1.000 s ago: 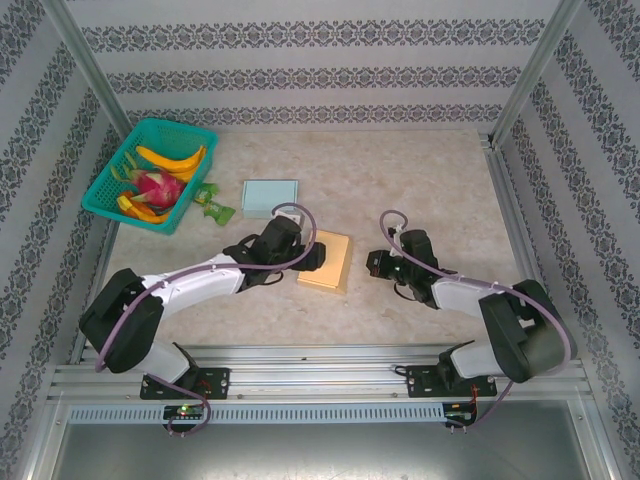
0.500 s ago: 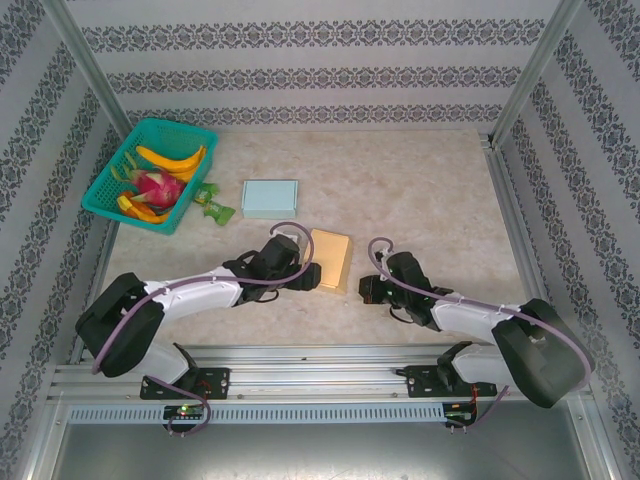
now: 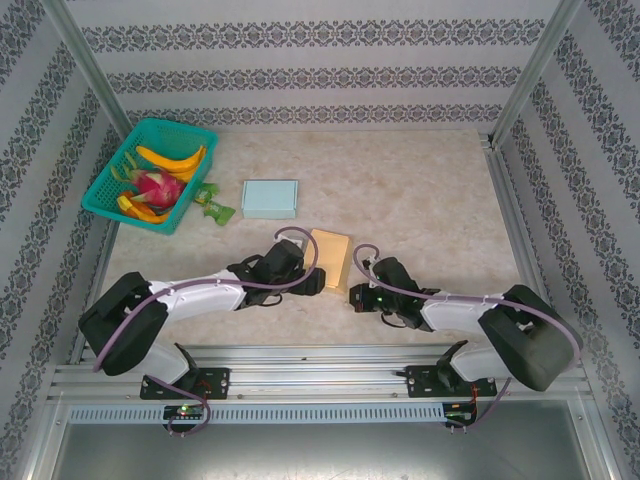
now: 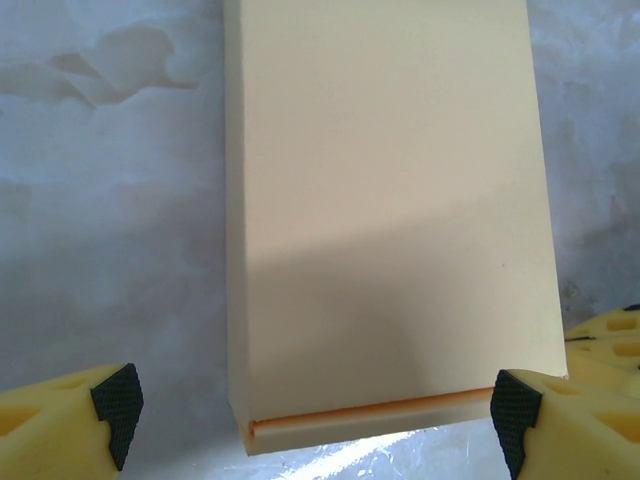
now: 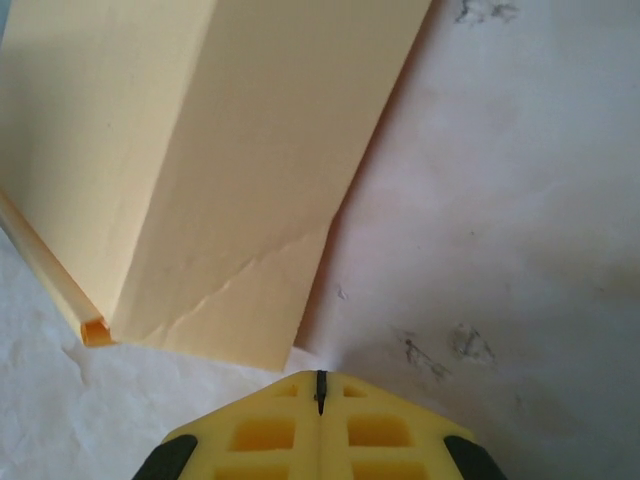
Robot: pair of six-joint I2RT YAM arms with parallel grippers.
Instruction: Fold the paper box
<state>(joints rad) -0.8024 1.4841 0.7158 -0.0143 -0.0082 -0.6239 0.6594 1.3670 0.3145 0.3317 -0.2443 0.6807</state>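
The paper box lies flat on the table as a tan, folded-up slab. In the left wrist view the paper box runs away from me, its near end with an orange edge strip between my two black-tipped fingers. My left gripper is open, straddling that near end without pressing it. My right gripper is shut on nothing and sits just off the box's near right corner, where a creased side of the box meets the table.
A teal basket with bananas and a dragon fruit stands at the back left, a green packet beside it. A pale blue flat box lies behind the tan one. Metal rails run along the table's near and right edges.
My right gripper has moved left and nearer, up to the box's near right corner. My left gripper has slid toward the box's near end. Both kept their jaw states.
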